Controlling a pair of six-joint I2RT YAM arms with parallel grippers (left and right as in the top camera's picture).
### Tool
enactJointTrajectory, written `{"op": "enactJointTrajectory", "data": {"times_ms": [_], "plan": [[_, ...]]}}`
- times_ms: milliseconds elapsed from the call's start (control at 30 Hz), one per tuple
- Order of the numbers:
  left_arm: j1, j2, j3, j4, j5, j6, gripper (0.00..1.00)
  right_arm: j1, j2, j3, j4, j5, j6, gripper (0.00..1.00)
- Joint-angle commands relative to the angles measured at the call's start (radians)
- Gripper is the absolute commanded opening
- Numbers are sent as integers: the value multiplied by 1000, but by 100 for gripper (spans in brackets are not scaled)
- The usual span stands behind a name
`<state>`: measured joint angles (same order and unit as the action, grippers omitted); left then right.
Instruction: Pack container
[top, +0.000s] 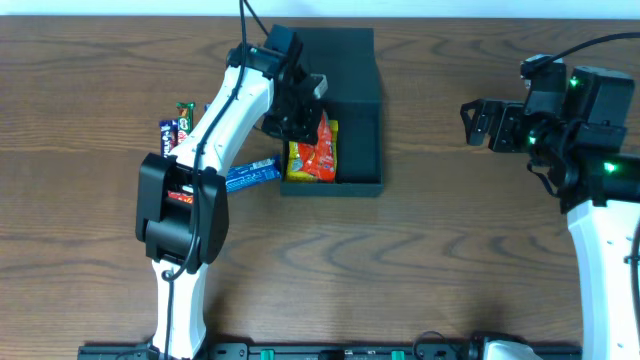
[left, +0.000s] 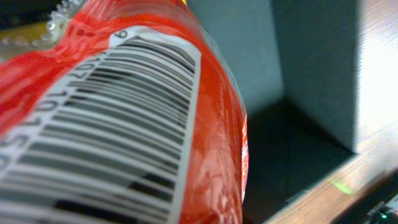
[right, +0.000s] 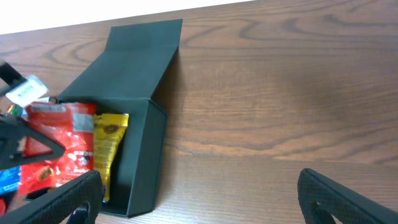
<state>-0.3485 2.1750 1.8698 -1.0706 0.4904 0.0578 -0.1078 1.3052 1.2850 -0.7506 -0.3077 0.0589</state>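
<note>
Container: We saw a dark teal-grey square cardboard container (top: 360, 130) sitting open on the brown wooden table (top: 450, 260).
Lid: Its flap lid (top: 340, 60) of the same colour lay back flat on the table on the far side of the container.
Red packet: A shiny red plastic snack packet (top: 322, 152) with a black-and-white barcode was inside the container, in its near left corner.
Yellow packet: A yellow plastic snack packet (top: 298, 160) was in that same corner of the container, touching the red packet.
Left gripper: The left gripper (top: 303, 128) was over the left half of the container. Its fingers were pressed together on the red packet. The packet filled its own camera, so we could not see the fingers there.
Right gripper: The right gripper (top: 468, 122) hung well to the right of the container. Its fingers were spread wide with nothing between them.
Other snacks: A blue wrapped snack bar (top: 250, 175) lay just outside the left wall of the container. More small wrapped bars (top: 170, 130) lay further left of the container, partly hidden by the left arm.
</note>
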Motion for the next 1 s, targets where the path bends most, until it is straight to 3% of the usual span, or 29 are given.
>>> {"op": "enactJointTrajectory", "data": {"times_ms": [0,333,367,433,567,967], "plan": [[6,-4,-46,15,5,25,6,-2,6,3,-1,-11,-15,99],[10,-4,-62,4,-154,24,6,-2,6,3,-1,-11,-10,99],[10,-4,-62,0,-170,24,8,-2,6,3,-1,-11,-8,99],[10,-4,-62,-3,-187,24,24,-2,6,3,-1,-11,-7,99],[10,-4,-62,-3,-187,24,44,-2,6,3,-2,-11,-7,99],[10,-30,-42,-26,-185,13,53,-2,6,3,-2,-11,-7,99]]}}
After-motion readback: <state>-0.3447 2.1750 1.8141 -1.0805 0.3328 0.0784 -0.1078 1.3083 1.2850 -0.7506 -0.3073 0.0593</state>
